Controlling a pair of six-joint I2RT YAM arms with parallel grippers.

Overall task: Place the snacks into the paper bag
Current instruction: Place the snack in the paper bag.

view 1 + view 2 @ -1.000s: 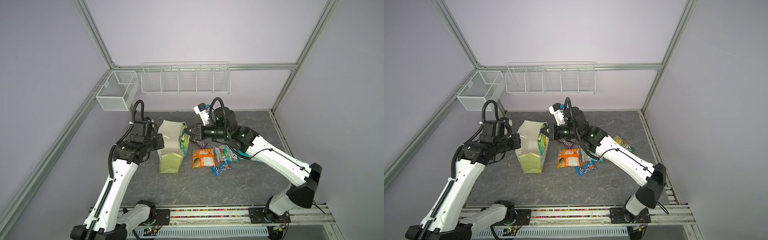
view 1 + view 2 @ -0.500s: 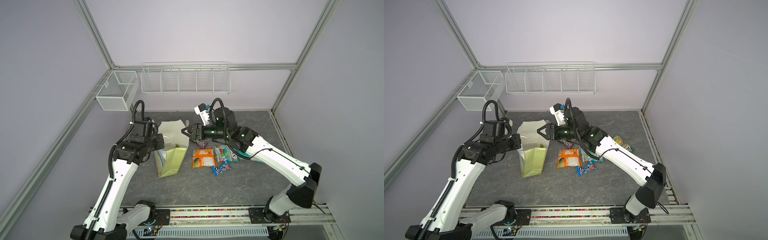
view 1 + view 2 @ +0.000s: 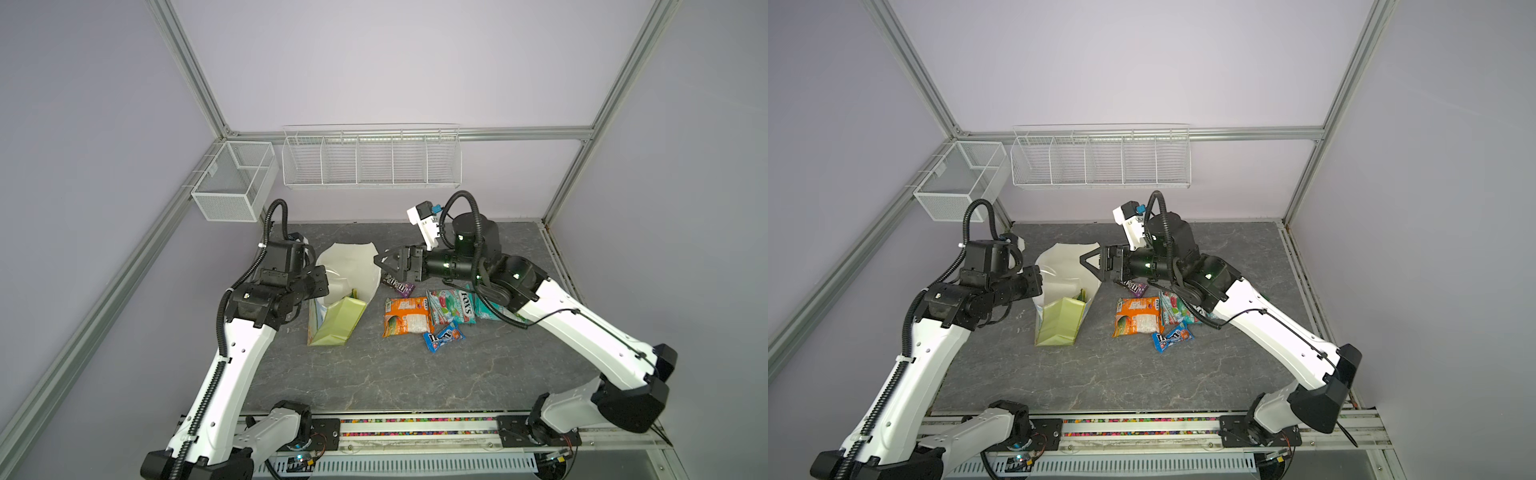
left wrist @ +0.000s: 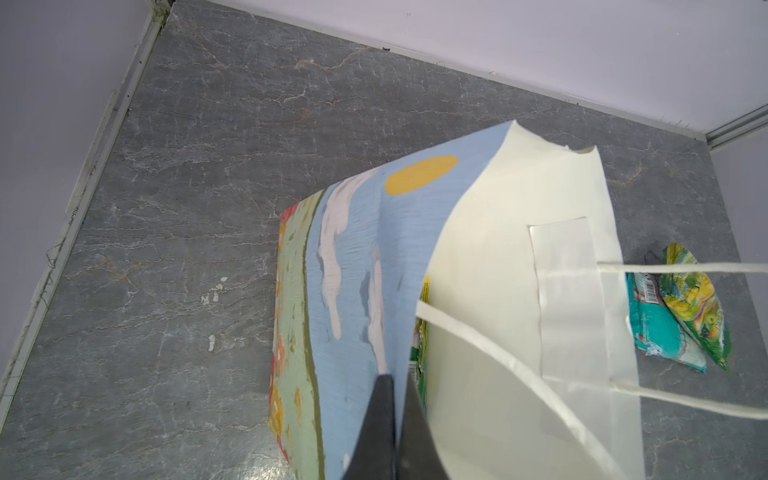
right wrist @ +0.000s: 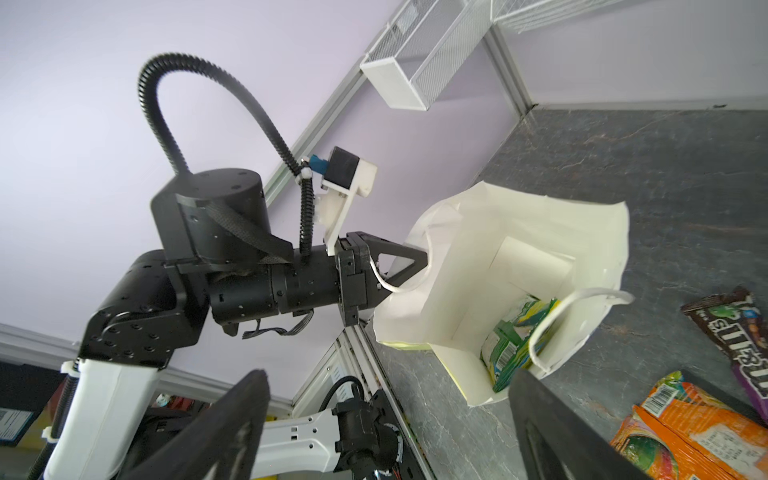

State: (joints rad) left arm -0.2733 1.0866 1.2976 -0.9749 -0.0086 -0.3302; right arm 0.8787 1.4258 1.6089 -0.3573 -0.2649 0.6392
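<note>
The paper bag (image 3: 336,324) stands tilted open, its rim clamped by the left end effector (image 5: 417,266). At its mouth, the right end effector (image 3: 380,266) has sprung wide and empty. The green pouch (image 5: 515,336) now lies inside the bag. That makes 1 packed, I judge; 6 snacks (image 3: 405,316) wait beside the bag.

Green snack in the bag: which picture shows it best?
The right wrist view. It looks straight into the open bag, so the green snack shows lying inside, barcode and all. Both top views catch only its tip over the bag's edge. The left wrist view shows a thin strip between the bag's walls.
</note>
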